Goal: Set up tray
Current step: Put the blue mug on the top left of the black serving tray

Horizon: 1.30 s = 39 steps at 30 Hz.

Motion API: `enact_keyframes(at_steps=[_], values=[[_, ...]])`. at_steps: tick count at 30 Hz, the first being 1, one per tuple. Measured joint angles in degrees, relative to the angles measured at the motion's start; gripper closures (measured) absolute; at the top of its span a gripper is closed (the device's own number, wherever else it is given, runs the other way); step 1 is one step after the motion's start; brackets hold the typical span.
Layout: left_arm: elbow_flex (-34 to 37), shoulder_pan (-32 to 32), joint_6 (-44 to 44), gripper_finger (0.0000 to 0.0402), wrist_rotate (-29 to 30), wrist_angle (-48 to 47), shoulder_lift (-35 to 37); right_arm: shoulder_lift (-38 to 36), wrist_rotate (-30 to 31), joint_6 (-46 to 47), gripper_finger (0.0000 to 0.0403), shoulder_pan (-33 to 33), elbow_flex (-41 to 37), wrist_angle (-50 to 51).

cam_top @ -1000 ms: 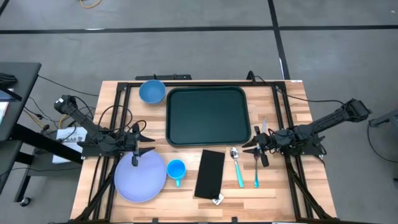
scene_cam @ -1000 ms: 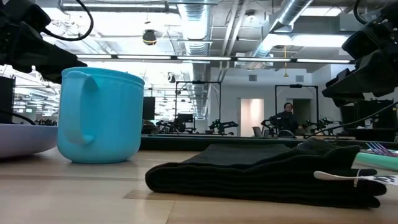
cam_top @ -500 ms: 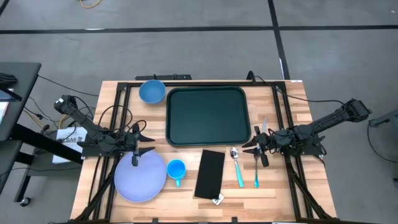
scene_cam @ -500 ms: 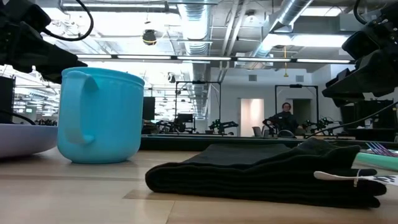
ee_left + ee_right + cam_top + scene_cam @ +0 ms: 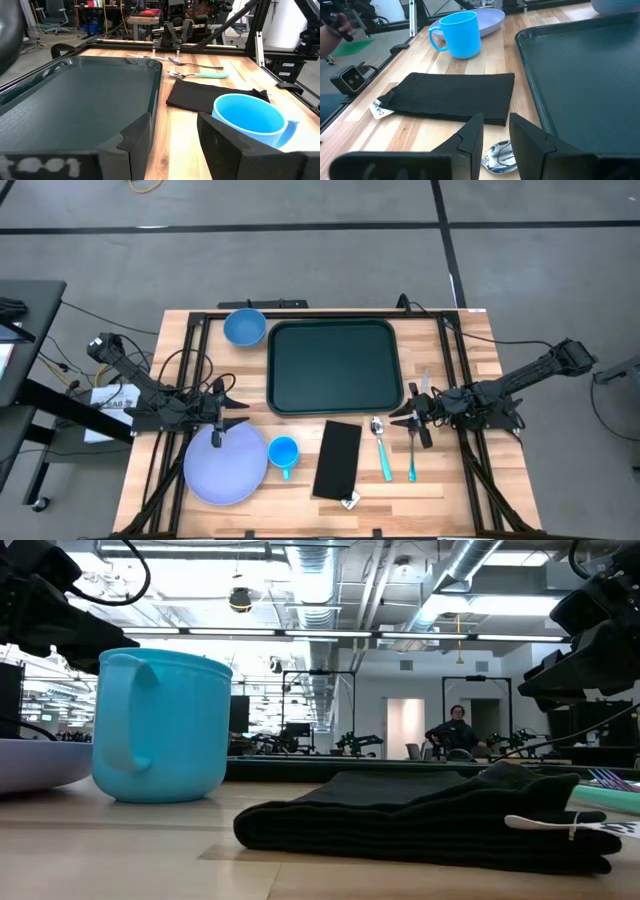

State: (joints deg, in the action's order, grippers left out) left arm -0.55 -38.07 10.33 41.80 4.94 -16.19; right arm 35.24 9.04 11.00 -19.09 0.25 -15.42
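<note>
The dark green tray (image 5: 334, 366) lies flat at the table's far middle. A lavender plate (image 5: 226, 463), a blue cup (image 5: 284, 453) and a black folded napkin (image 5: 338, 458) lie near the front edge. A teal-handled spoon (image 5: 381, 446) and fork (image 5: 411, 450) lie right of the napkin. A blue bowl (image 5: 244, 327) stands left of the tray. My left gripper (image 5: 230, 412) is open and empty above the plate's far rim. My right gripper (image 5: 400, 417) is open and empty just above the spoon's bowl (image 5: 496, 154), near the tray's near right corner.
Black frame rails run along the table's left and right sides (image 5: 463, 370). The cup (image 5: 160, 725) and napkin (image 5: 430, 815) fill the low view. A person sits far off in the room behind (image 5: 457, 728). Bare wood lies right of the fork.
</note>
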Motion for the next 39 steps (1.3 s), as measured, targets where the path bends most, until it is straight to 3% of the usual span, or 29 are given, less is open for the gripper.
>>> enact_keyframes(at_steps=[12, 16, 19, 22, 25, 34, 39], values=[[-0.16, 0.06, -5.73, 0.0253, 1.59, 0.17, -0.05, -0.01, 0.0, 0.0, 0.0316, 0.0, 0.0, -0.02], [-0.28, 0.32, -12.21, 0.0253, 0.98, 8.86, -0.07, -0.01, 0.01, 0.0, 0.0316, 0.0, 0.0, -0.01], [-3.26, 0.75, -16.26, 0.0253, -4.15, 12.11, -0.1, -0.02, 0.02, 0.0, 0.0316, 0.0, 0.0, -0.02], [-9.49, 1.32, -15.9, 0.0253, -7.08, 10.46, -2.37, -0.01, 0.02, 0.0, 0.0316, 0.0, 0.0, -0.02], [-18.34, 1.71, -12.96, 0.0253, -7.85, 3.09, -8.96, -0.01, 0.02, 0.0, 0.0316, -0.01, 0.0, -0.02], [-52.83, 2.11, -1.82, 0.0253, -10.31, -34.39, -40.63, 0.0, 0.0, 0.0, 0.0316, -0.02, 0.0, -0.02], [-66.39, 2.18, 3.29, 0.0253, -13.12, -46.46, -54.81, 0.0, 0.02, 0.0, 0.0316, 0.0, 0.0, 0.0]])
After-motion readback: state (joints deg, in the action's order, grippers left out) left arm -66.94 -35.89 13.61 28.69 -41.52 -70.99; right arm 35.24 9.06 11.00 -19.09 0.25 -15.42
